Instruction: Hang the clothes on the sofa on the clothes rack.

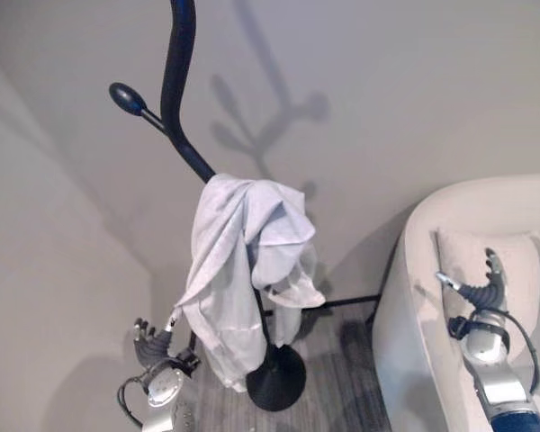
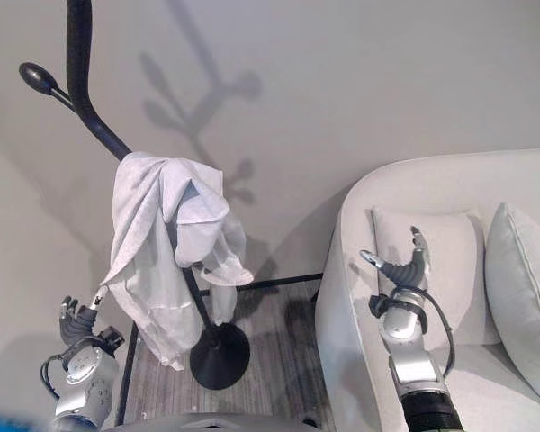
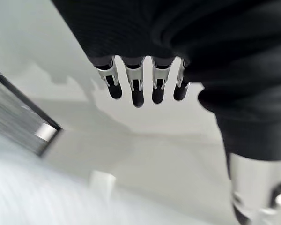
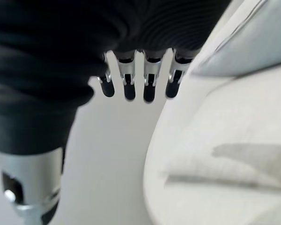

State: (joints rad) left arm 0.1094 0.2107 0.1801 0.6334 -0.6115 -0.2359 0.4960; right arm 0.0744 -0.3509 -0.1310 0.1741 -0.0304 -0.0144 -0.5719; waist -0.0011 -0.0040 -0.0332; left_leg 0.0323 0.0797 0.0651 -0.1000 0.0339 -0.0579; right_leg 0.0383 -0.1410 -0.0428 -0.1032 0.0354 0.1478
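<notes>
Two hands: both empty, the left thumb tip touching the garment's edge.
Left hand [image 1: 153, 346]: low beside the clothes rack, near its base; fingers [image 3: 137, 86] loosely extended in a row, nothing held, pale wall past them.
Right hand [image 2: 403, 268]: raised over the sofa, well apart from the rack; fingers [image 4: 128, 84] relaxed and spread, thumb out to the side, nothing in its grasp.
White shirt [image 1: 243, 270]: draped over the clothes rack, bunched at the top where it sits on the pole, its loose folds hanging down toward the base; its left edge touches the left hand's thumb tip.
Clothes rack [image 1: 178, 72]: black curved pole with a knob-tipped peg branching off above the shirt, standing on a round black base [image 1: 277, 378] on the grey striped floor, close to the wall.
Sofa [image 2: 360, 270]: pale, rounded, to the rack's right, its arm near the rack's base.
Cushions: one flat against the sofa back [image 2: 450, 261] behind the right hand, a second [image 2: 522, 288] leaning beside it, farther from the rack.
</notes>
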